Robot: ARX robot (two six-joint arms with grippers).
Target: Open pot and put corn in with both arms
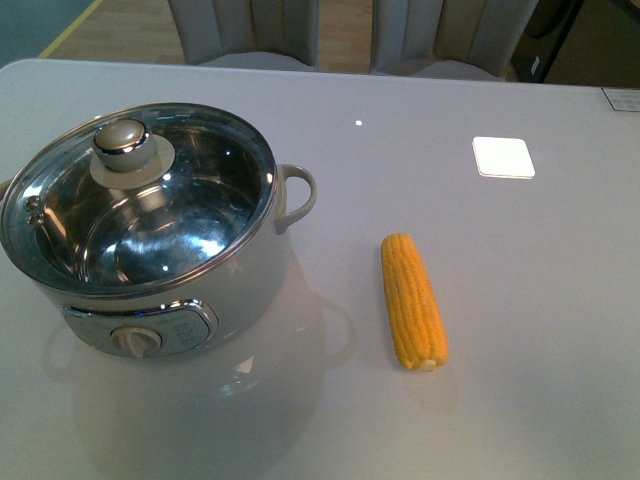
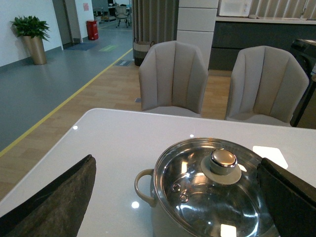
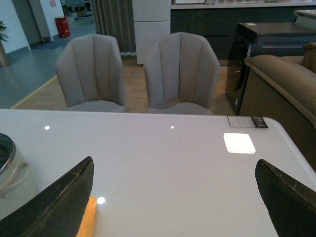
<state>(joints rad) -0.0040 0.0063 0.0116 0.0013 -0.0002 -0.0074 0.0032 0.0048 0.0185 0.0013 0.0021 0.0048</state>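
Note:
The white pot (image 1: 180, 300) stands at the left of the table with its glass lid (image 1: 140, 195) on and a cream knob (image 1: 125, 145) on top. The yellow corn (image 1: 412, 300) lies on the table to the pot's right, apart from it. Neither arm shows in the front view. In the left wrist view my left gripper (image 2: 176, 170) is open and level, short of the pot and higher than it. My right gripper (image 3: 174, 170) is open over bare table, and a sliver of the corn (image 3: 88, 217) shows beside one finger.
Two grey chairs (image 1: 350, 35) stand beyond the table's far edge. A bright square light reflection (image 1: 503, 157) lies on the table at the back right. The pot's side handle (image 1: 298, 195) sticks out toward the corn. A small label (image 1: 622, 98) lies at the far right corner.

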